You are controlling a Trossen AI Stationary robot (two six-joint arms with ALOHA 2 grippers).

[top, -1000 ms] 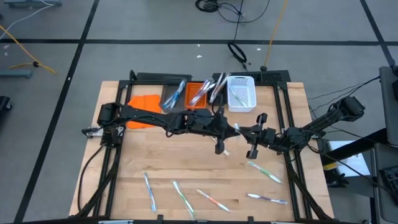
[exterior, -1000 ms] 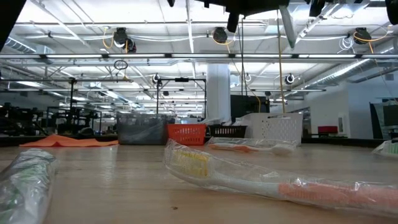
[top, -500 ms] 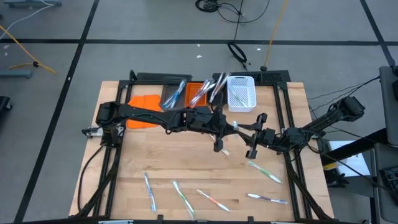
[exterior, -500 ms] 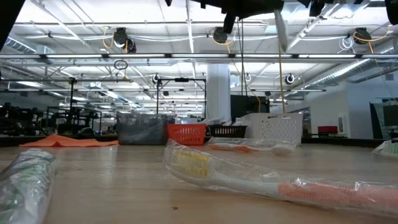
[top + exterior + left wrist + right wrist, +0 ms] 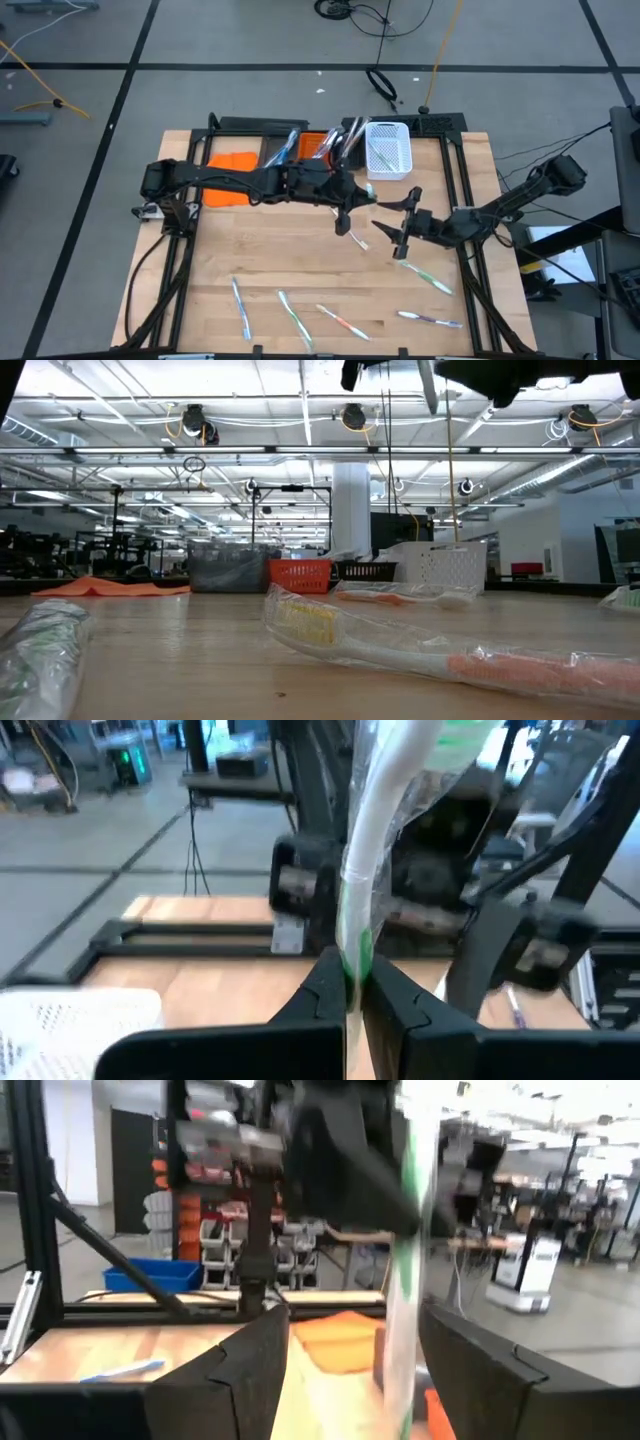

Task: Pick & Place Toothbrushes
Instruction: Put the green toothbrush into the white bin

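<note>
My left gripper [image 5: 347,212] hovers over the table's middle, shut on a toothbrush [image 5: 372,850]. It is white with green marks, in a clear wrapper, and also shows at the top of the low view [image 5: 428,384]. My right gripper [image 5: 393,223] faces it from the right, open. Its fingers stand on either side of the toothbrush [image 5: 405,1250] without touching it. Several more toothbrushes [image 5: 293,315] lie flat on the near part of the table. Others stick out of the bins at the far edge. My left gripper pinches the wrapped toothbrush between its two fingers at a green-marked stretch of the handle [image 5: 353,952]. The fingers come about level from the table's left and lie across the handle. The toothbrush is lifted clear, high above the table, and most of its length runs on past the fingers.
Along the far edge stand a grey bin [image 5: 280,150], an orange bin [image 5: 318,146], a black bin [image 5: 350,135] and a white mesh bin [image 5: 388,150]. An orange flat piece [image 5: 228,165] lies to their left. Loose toothbrushes [image 5: 425,275] lie under and near the right arm.
My right gripper has opened and let go of the toothbrush. My left gripper, still shut on it, has risen and drawn back a little toward the table's left edge, carrying the toothbrush away from the right fingers.
</note>
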